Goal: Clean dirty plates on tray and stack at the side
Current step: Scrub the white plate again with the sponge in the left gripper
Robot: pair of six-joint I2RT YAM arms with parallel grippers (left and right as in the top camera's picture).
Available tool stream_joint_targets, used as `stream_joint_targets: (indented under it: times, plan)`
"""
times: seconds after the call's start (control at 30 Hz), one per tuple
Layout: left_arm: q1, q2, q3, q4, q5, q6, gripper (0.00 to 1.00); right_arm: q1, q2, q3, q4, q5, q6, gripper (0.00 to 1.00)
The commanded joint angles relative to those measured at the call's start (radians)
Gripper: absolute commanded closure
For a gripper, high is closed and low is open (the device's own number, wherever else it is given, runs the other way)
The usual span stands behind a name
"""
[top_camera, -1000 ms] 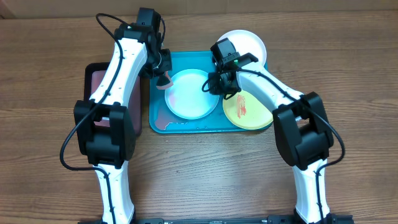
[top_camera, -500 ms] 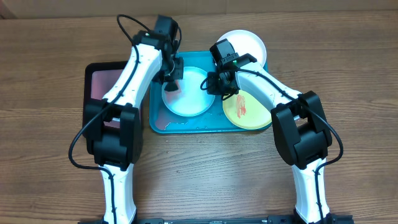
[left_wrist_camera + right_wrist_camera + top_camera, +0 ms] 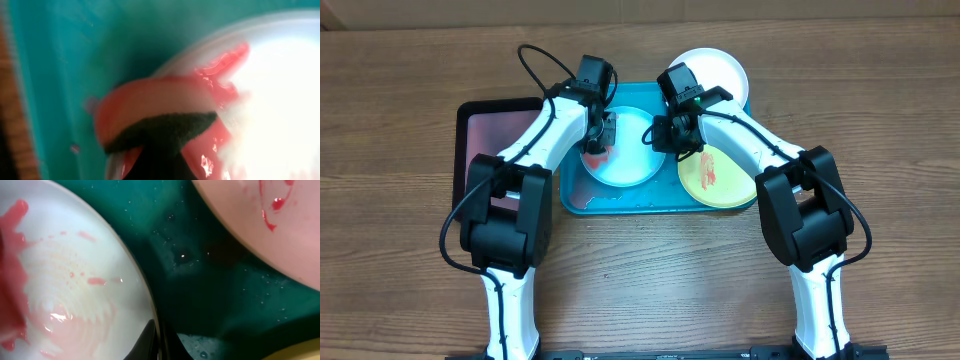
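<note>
- in tray (image 3: 620,205) left half: blue plate (image 3: 632,160), red smears at its left side
- left pincer (image 3: 598,138) clamped on red-stained sponge (image 3: 155,107), sponge on plate's left rim
- right pincer (image 3: 670,135) together on plate's right rim
- yellow plate (image 3: 725,185), red streaks, tray's near right corner
- white plate (image 3: 720,70) over far right corner, partly past rim
- black tray (image 3: 495,135) just beside tray's left edge, on worktop (image 3: 400,250)
</note>
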Motion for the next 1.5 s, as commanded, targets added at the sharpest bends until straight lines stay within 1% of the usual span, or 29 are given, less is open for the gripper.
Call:
stream_joint_targets:
  times: [0.0,0.1,0.17,0.23,0.3,0.37,0.5,0.53,0.6,0.67,0.77,0.8,0.83,0.9,0.97,1.03,1.07,1.1,1.17,1.2,1.27,1.37,1.47]
  plan:
    - [-0.018,0.019,-0.045,-0.122,0.401,0.206,0.96,0.002,0.011,0.010,0.004,0.018,0.005,0.96]
    - [-0.016,0.019,-0.045,-0.184,0.688,0.376,0.96,0.002,0.011,0.010,0.004,0.019,0.005,0.96]
    - [-0.014,0.019,-0.044,-0.182,0.731,0.388,0.96,0.002,0.011,0.010,0.004,0.019,0.005,0.96]
    - [-0.013,0.019,-0.043,-0.150,0.717,0.382,0.96,0.002,0.011,0.010,0.002,0.018,0.005,0.96]
    - [-0.011,0.019,-0.043,-0.086,0.619,0.294,0.96,0.002,0.011,0.010,-0.002,0.018,0.005,0.96]
    - [-0.010,0.019,-0.043,-0.029,0.454,0.179,0.96,0.002,0.011,0.010,-0.006,0.018,0.005,0.96]
    - [-0.010,0.019,-0.043,0.048,0.030,-0.089,0.96,0.002,0.011,0.010,-0.008,0.018,0.005,0.96]
    - [-0.010,0.019,-0.043,0.068,-0.174,-0.208,0.96,0.002,0.011,0.010,-0.010,0.018,0.005,0.96]
    - [-0.010,0.019,-0.043,0.074,-0.311,-0.274,0.96,0.002,0.011,0.010,-0.010,0.018,0.005,0.96]
    - [-0.011,0.019,-0.043,0.064,-0.420,-0.313,0.96,0.002,0.011,0.010,-0.010,0.018,0.005,0.96]
    - [-0.016,0.019,-0.043,0.014,-0.512,-0.380,0.96,0.002,0.011,0.010,-0.010,0.018,0.005,0.96]
    - [-0.017,0.019,-0.043,-0.001,-0.518,-0.383,0.96,0.002,0.011,0.010,-0.010,0.018,0.005,0.96]
    - [-0.017,0.019,-0.043,-0.013,-0.506,-0.382,0.96,0.002,0.011,0.010,-0.010,0.018,0.005,0.96]
    - [-0.020,0.019,-0.043,-0.040,-0.335,-0.277,0.96,0.002,0.011,0.010,-0.010,0.019,0.005,0.96]
    - [-0.021,0.019,-0.043,-0.053,-0.081,-0.090,0.96,0.002,0.011,0.010,-0.010,0.019,0.005,0.96]
    - [-0.022,0.019,-0.043,-0.084,0.288,0.152,0.96,0.002,0.011,0.010,-0.012,0.018,0.005,0.96]
    - [-0.022,0.019,-0.043,-0.097,0.400,0.222,0.96,0.002,0.011,0.010,-0.014,0.018,0.005,0.96]
    - [-0.022,0.019,-0.043,-0.115,0.547,0.298,0.96,0.002,0.011,0.010,-0.019,0.018,0.006,0.96]
    - [-0.021,0.019,-0.043,-0.119,0.680,0.325,0.96,0.003,0.011,0.010,-0.034,0.014,0.006,0.96]
    - [-0.021,0.019,-0.043,-0.112,0.700,0.324,0.96,0.003,0.011,0.010,-0.045,0.009,0.006,0.96]
    - [-0.022,0.019,-0.043,-0.056,0.642,0.278,0.96,0.007,0.011,0.010,-0.074,-0.016,0.006,0.96]
    - [-0.022,0.019,-0.043,0.018,0.476,0.171,0.96,0.013,0.011,0.010,-0.087,-0.036,0.006,0.96]
    - [-0.021,0.019,-0.043,0.073,0.303,0.099,0.96,0.026,0.011,0.010,-0.090,-0.061,0.006,0.96]
